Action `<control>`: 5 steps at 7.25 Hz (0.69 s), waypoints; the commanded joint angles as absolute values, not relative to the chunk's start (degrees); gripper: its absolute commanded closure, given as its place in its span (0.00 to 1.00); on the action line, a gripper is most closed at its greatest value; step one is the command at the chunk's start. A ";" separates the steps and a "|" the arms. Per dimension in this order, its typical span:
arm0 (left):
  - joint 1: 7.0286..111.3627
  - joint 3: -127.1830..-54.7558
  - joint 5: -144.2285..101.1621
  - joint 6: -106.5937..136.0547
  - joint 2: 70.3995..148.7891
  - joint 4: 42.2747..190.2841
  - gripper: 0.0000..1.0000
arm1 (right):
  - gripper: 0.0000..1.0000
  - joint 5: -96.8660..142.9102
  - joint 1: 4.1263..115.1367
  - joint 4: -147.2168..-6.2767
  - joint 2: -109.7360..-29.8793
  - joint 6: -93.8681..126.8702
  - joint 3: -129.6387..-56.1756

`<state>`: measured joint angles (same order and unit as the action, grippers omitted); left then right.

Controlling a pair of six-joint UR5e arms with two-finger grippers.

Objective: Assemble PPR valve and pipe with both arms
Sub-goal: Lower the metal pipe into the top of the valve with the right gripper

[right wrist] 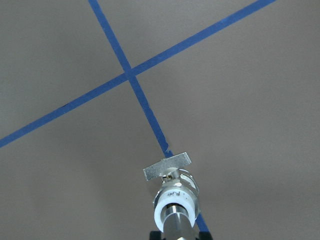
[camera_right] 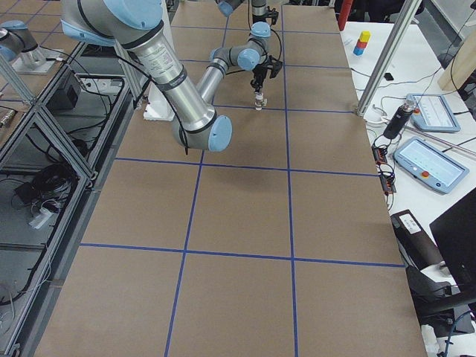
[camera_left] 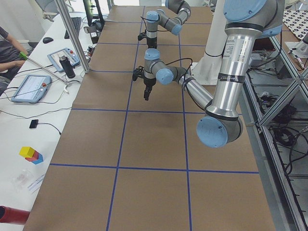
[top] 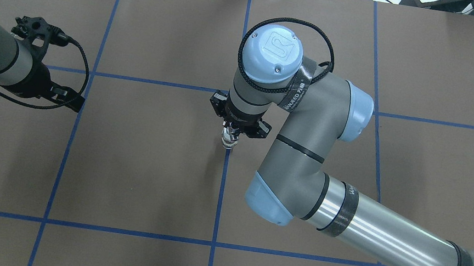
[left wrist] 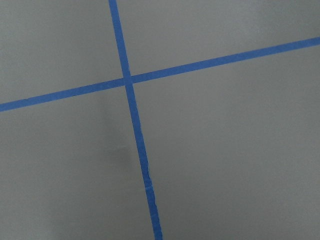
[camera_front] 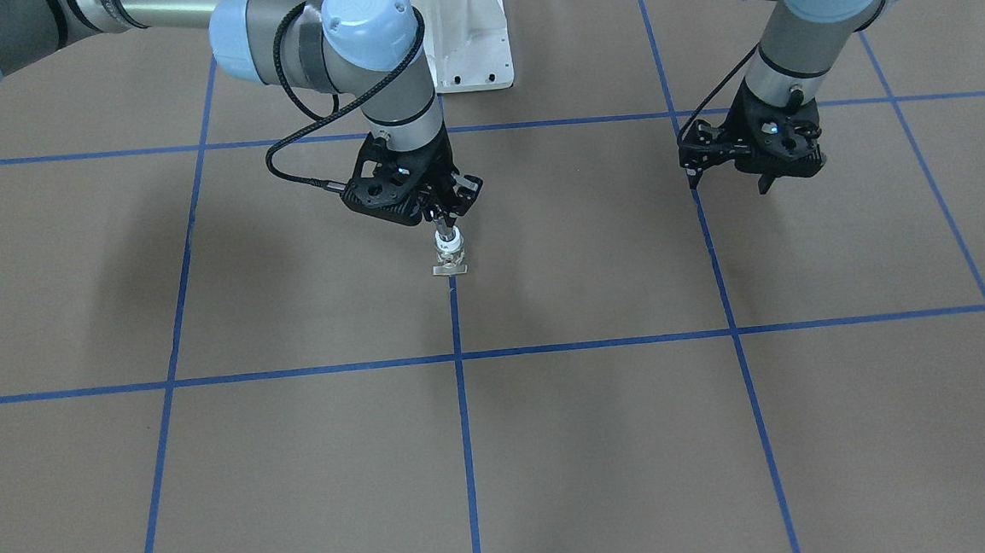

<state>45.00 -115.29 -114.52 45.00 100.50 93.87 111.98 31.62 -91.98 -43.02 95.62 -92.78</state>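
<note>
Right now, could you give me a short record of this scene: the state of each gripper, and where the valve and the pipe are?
right gripper: shut on the pipe, near the table's middle
pipe: its far end sits in the white ring of the valve
valve: on the pipe's end, below the gripper, over a blue tape line
left gripper: open, empty, off to the side
table contact: cannot tell whether the valve touches it

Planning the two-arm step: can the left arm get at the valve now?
Probably yes. The PPR valve is exposed below the right pincer, which grips the pipe on top; nothing shows between it and the open left pincer.
</note>
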 commanded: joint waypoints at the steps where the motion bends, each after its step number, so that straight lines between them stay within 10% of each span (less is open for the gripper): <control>1: 45.00 -115.22 -114.52 45.00 100.46 93.87 0.01 | 1.00 111.97 31.46 -91.85 -42.89 95.54 -92.20; 5: 45.00 -115.22 -114.52 45.09 100.46 93.87 0.01 | 1.00 111.97 31.46 -91.67 -42.63 94.92 -91.76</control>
<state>45.00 -115.22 -114.52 45.08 100.46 93.87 111.97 31.47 -91.75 -42.65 95.02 -91.82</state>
